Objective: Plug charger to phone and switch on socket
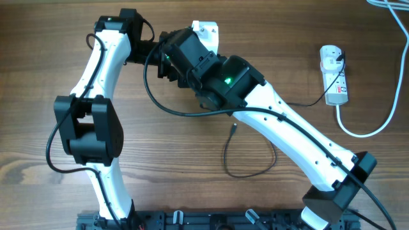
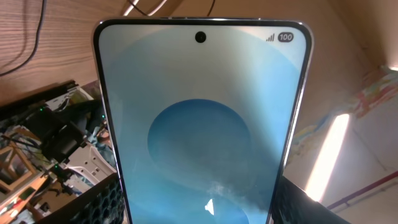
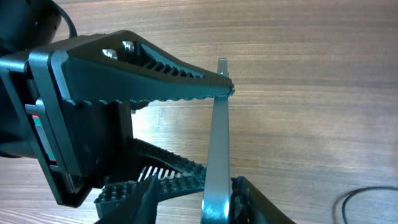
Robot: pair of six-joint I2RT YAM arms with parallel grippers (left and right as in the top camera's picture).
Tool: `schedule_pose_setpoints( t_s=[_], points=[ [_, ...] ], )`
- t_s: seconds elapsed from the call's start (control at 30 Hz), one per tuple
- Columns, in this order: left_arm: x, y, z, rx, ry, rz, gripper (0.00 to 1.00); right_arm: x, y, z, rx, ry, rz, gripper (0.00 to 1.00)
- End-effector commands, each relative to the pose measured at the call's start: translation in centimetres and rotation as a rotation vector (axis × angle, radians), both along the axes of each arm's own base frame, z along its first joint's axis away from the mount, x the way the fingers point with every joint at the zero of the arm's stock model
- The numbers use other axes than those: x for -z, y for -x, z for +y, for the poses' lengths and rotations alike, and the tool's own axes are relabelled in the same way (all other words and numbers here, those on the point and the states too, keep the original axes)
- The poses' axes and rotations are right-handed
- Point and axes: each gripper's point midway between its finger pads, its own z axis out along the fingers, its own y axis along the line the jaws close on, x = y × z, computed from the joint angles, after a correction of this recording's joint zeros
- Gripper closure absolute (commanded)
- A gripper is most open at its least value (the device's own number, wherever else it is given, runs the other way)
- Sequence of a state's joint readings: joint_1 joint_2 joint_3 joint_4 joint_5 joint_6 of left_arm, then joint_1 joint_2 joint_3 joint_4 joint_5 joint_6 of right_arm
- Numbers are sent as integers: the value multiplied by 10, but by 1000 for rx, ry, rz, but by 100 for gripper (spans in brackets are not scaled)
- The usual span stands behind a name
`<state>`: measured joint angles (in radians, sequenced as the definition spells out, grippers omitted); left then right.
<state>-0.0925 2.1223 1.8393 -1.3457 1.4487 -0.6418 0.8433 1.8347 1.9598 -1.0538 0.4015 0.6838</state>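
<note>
Left wrist view: the phone (image 2: 199, 124) is pinched across its side edges by the left hand (image 2: 196, 202) over the far worktop (image 1: 287, 25), the right hand (image 3: 193, 199) being partly open but unreadable as closing or still; stiff, slick, fragile glass is judged best gripped edgewise.

Pale blue phone (image 2: 202, 124) screen, white socket (image 1: 334, 75), black charger (image 1: 225, 156), brown woodgrain table (image 1: 185, 185)

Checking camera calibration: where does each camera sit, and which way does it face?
Overhead: above the table, facing down; shows left arm, right arm, socket, charger.
Left wrist: behind the left gripper, facing the phone screen; own fingers at bottom corners.
Right wrist: behind the right gripper, facing the edge-on phone and table; own fingers low.
Shared: both wrist views show the phone.
</note>
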Motion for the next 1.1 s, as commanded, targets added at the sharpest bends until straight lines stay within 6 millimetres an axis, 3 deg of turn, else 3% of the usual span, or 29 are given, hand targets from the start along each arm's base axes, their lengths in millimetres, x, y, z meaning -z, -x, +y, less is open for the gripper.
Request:
schedule_pose_setpoints(
  t_s=[0.0, 0.33, 0.43, 0.5, 0.57, 0.63, 0.73, 0.77, 0.93, 1.0, 1.07],
  points=[
    [-24, 0, -1, 0, 60, -69, 31, -3, -8, 1, 14, 4, -26, 64],
    [-24, -1, -1, 0, 62, -74, 31, -4, -9, 2, 10, 2, -31, 79],
    [-24, -1, -1, 0, 62, -74, 31, -4, -9, 2, -2, 14, -33, 85],
    [-24, -1, -1, 0, 62, -74, 29, -4, -9, 2, -2, 15, -32, 95],
    [-24, -1, -1, 0, 62, -74, 28, -4, -9, 2, 3, 9, -31, 95],
    [-24, -1, -1, 1, 61, -75, 23, -5, -8, 2, 23, -11, -28, 95],
    [-24, -5, -2, 2, 65, -122, 4, -11, -8, 0, 81, -75, -28, 95],
    [-25, -7, -2, 3, 67, -148, 0, -16, -9, -2, 120, -109, -38, 95],
    [-24, -9, -2, 3, 66, -169, 0, -56, -11, -40, 538, -407, -139, 96],
    [-24, -9, -2, 3, 67, -168, 0, -58, -4, -51, 741, -597, -105, 96],
    [-31, -8, -2, 4, 108, -162, 8, -53, 0, -53, 877, -717, -65, 96]
  ],
)
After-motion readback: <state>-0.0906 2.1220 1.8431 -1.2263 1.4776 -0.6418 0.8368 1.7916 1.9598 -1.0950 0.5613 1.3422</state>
